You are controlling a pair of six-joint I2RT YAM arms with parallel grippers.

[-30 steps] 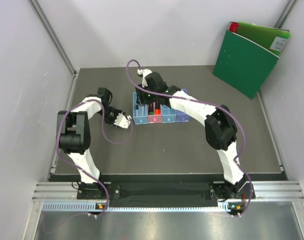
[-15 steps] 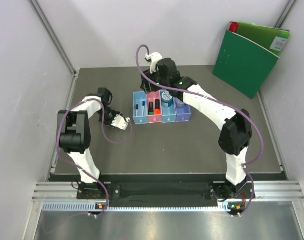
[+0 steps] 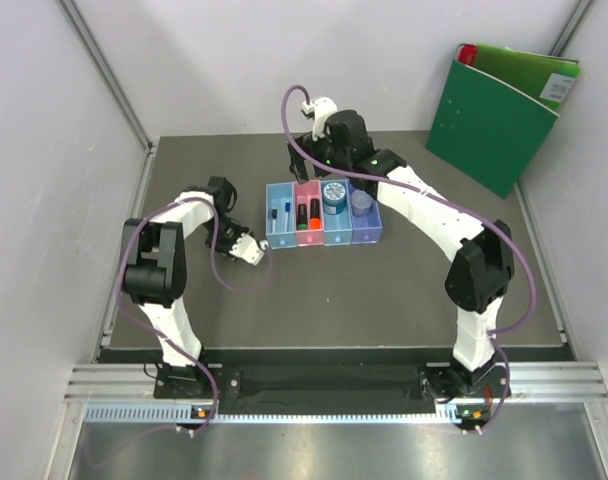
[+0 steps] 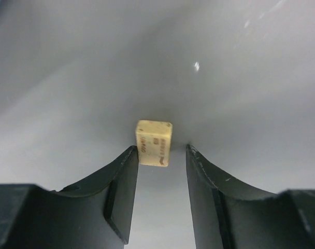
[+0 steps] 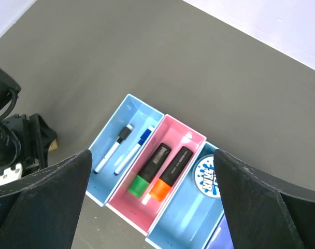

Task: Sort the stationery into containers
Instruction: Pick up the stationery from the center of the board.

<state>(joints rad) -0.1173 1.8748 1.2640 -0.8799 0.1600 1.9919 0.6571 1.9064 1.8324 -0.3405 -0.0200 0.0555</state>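
The containers stand in a row: light blue [image 3: 280, 242], pink [image 3: 309, 241], light blue [image 3: 337, 240], purple [image 3: 368, 238]. In the right wrist view the first bin [image 5: 139, 111] holds two thin white pens [image 5: 112, 150], and the pink bin [image 5: 182, 133] two black markers, green-capped [image 5: 150, 171] and orange-capped [image 5: 171, 174]. A blue round tub [image 5: 206, 174] lies in the third. My right gripper [image 5: 151, 151] hangs wide open and empty above them. My left gripper [image 4: 161, 155] is open at a small cream eraser [image 4: 154, 143] on the table. The eraser touches one fingertip, with a gap at the other.
A big green binder [image 3: 499, 115] leans against the wall at the back right. Pale walls close the table on the left, back and right. My left gripper [image 3: 252, 248] sits just left of the first bin.
My right gripper has lifted off the first bin toward the back and opened wide, uncovering the bins. My left gripper has shifted slightly right along the table.
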